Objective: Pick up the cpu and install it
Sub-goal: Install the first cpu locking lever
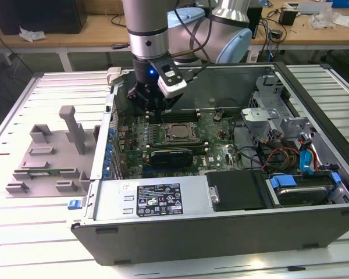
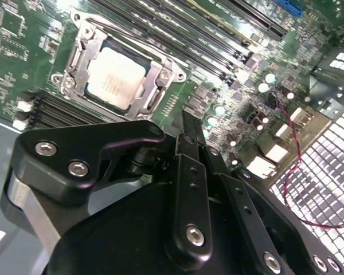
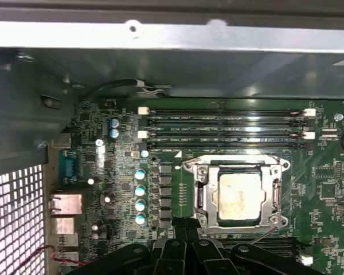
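**Inspector A:** Well, where do we record the cpu?

**Inspector B:** We record the cpu point(image 3: 239, 196) lying flat inside the metal socket frame point(image 3: 203, 197) on the motherboard point(image 1: 221, 139), shiny top facing up. The frame surrounds it on all four sides. The board sits in the open computer case point(image 1: 180, 232), which lies on its side on the slatted table point(image 1: 23, 232).

**Inspector A:** And the tool?

**Inspector B:** In the exterior view we place the gripper point(image 1: 153, 113) inside the case, at about eleven o'clock from the cpu and near it. In both wrist views its fingers look pressed together with nothing between them. In the first wrist view the fingertips end just beside the socket frame. We cannot tell whether they touch the board.

**Inspector A:** Anything near the socket?

**Inspector B:** We note the long memory slots point(image 3: 223, 123) running parallel just beside the frame, on the side toward the case wall. In the exterior view they lie at twelve o'clock from the cpu.

**Inspector A:** Outside the case?

**Inspector B:** We log a grey fixture point(image 1: 46, 157) with upright posts on the table, at nine o'clock from the case in the exterior view and just beside its wall.
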### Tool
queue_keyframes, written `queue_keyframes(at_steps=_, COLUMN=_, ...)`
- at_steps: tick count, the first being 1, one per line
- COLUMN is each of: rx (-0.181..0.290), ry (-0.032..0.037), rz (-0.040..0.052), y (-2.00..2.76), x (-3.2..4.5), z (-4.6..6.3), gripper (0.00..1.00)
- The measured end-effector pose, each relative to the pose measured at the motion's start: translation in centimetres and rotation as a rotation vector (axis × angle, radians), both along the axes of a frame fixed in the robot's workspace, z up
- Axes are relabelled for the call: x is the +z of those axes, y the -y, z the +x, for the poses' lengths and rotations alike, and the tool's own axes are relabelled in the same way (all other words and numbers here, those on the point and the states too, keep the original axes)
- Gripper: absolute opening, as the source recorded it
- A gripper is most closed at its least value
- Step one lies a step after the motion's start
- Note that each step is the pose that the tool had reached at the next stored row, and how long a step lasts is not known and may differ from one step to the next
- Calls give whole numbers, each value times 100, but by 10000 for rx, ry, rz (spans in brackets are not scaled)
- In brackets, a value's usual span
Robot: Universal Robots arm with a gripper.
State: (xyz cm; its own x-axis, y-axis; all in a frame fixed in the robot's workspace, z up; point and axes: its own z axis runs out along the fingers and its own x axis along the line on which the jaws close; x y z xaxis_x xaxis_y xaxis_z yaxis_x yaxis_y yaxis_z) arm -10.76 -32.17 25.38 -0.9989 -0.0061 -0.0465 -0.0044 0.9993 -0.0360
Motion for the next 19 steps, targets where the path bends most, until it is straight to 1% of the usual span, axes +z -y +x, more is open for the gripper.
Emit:
queue_keyframes(at_steps=3, rx=-1, ry=13, rz=0, y=0, x=0, z=-82, gripper=11)
queue_keyframes(at_steps=7, rx=0, ry=16, rz=3, y=0, x=0, z=-140, gripper=11)
queue_keyframes(at_steps=8, rx=-1, ry=17, rz=32, y=0, x=-1, z=-151, gripper=11)
queue_keyframes(at_steps=9, rx=0, ry=17, rz=90, y=0, x=-1, z=-158, gripper=11)
queue_keyframes(at_steps=10, rx=0, ry=18, rz=220, y=0, x=-1, z=-168, gripper=11)
queue_keyframes(at_steps=11, rx=-1, ry=19, rz=655, y=0, x=-1, z=-180, gripper=11)
queue_keyframes(at_steps=12, rx=-1, ry=18, rz=907, y=0, x=-1, z=-183, gripper=11)
queue_keyframes(at_steps=15, rx=-2, ry=20, rz=1517, y=0, x=-1, z=-187, gripper=11)
queue_keyframes(at_steps=16, rx=-2, ry=21, rz=1740, y=0, x=-1, z=-188, gripper=11)
queue_keyframes(at_steps=17, rx=-2, ry=21, rz=1870, y=0, x=-1, z=-188, gripper=11)
queue_keyframes(at_steps=19, rx=-2, ry=21, rz=2453, y=0, x=-1, z=-189, gripper=11)
